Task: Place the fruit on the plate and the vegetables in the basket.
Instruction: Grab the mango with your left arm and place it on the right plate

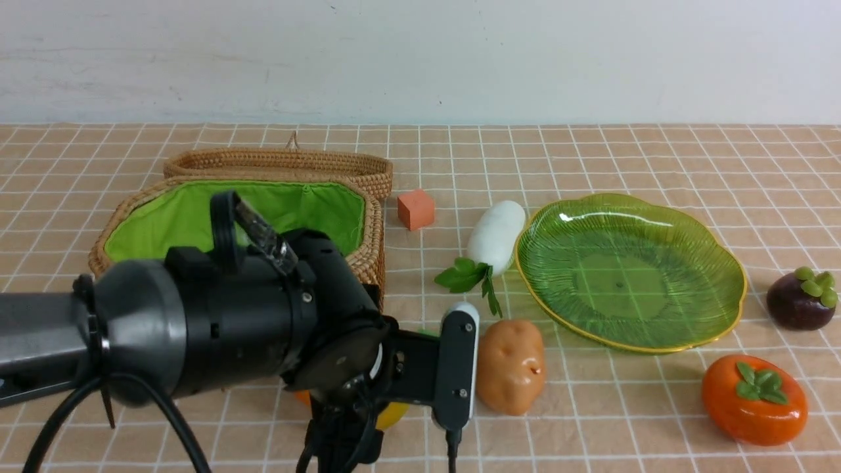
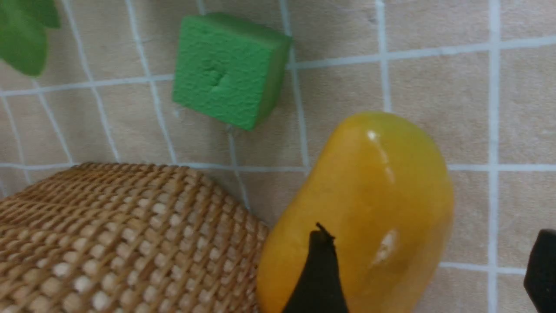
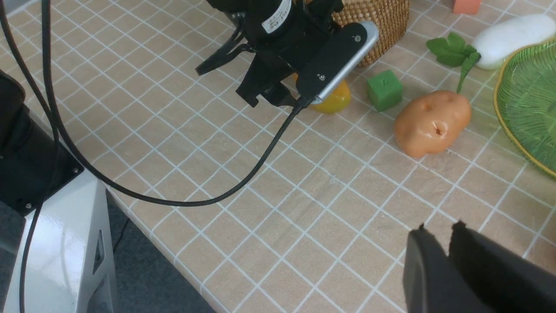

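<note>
Wicker, tan, with bright green lining: basket (image 1: 371, 230) at the left of the desk (image 1: 591, 420), lid tipped back behind it. Just beside its near right corner, yellow-orange mango (image 2: 373, 195), flat on the checked cloth and mostly hidden in the front view under the left arm. Above that mango, left tool (image 2: 430, 230), spread wide, one dark finger over the fruit's body and the other out past its side; cannot tell whether either touches. Near the mango, a green cube (image 2: 230, 69); beyond that, tan potato (image 1: 511, 364) on its side. Farther back, white radish (image 1: 497, 235), leaves pointing toward the potato, body just beside the left rim of the green glass plate (image 1: 631, 276). Right of the plate, dark-purple mangosteen (image 1: 798, 299); nearer, orange persimmon (image 1: 753, 397). By the basket's far right corner, an orange cube (image 1: 416, 209). High over bare cloth, well apart from everything, right tool (image 3: 438, 230), fingers drawn close together, gripping nothing.
</note>
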